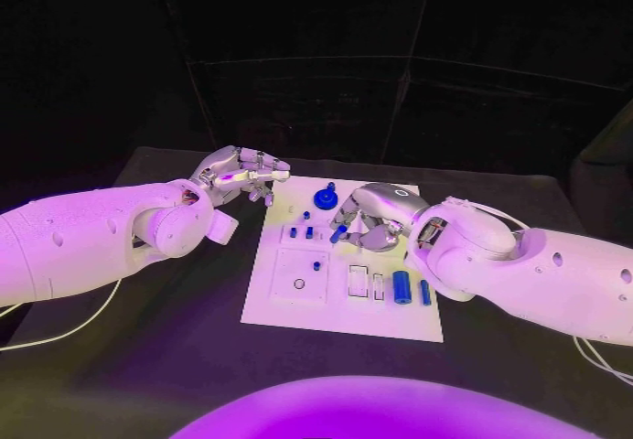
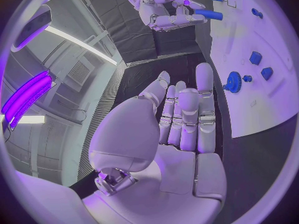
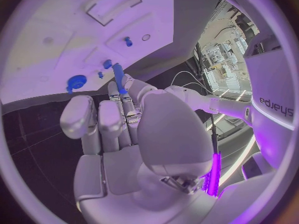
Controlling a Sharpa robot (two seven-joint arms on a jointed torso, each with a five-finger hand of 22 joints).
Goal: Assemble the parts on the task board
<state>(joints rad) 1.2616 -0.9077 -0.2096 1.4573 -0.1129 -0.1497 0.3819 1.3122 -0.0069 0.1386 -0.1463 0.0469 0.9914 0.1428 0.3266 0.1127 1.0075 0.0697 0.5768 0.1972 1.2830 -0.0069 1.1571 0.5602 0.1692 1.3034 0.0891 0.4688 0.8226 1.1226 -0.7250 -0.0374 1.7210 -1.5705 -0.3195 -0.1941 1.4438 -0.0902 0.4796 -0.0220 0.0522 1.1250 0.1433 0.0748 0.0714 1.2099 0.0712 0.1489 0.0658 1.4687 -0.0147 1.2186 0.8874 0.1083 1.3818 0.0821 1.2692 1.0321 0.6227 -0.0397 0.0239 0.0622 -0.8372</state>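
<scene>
A flat white rectangular task board (image 1: 346, 315) is being shown on a black table (image 1: 158, 366). Small blue plastic parts are being seen on the white surface: a round blue toothed gear (image 1: 325, 197), a thick blue cylinder (image 1: 401, 284) and a thinner blue cylinder (image 1: 424, 293) beside it. Thin dark outlines of rectangles are being seen printed on the board. A slim blue peg (image 3: 118, 78) is being held in the silver metallic right hand (image 1: 370, 219). The left hand (image 1: 244, 176) is also being seen as silver, and both arms are being shown as white. Dark lettering is being seen on the white body in the right wrist view.
</scene>
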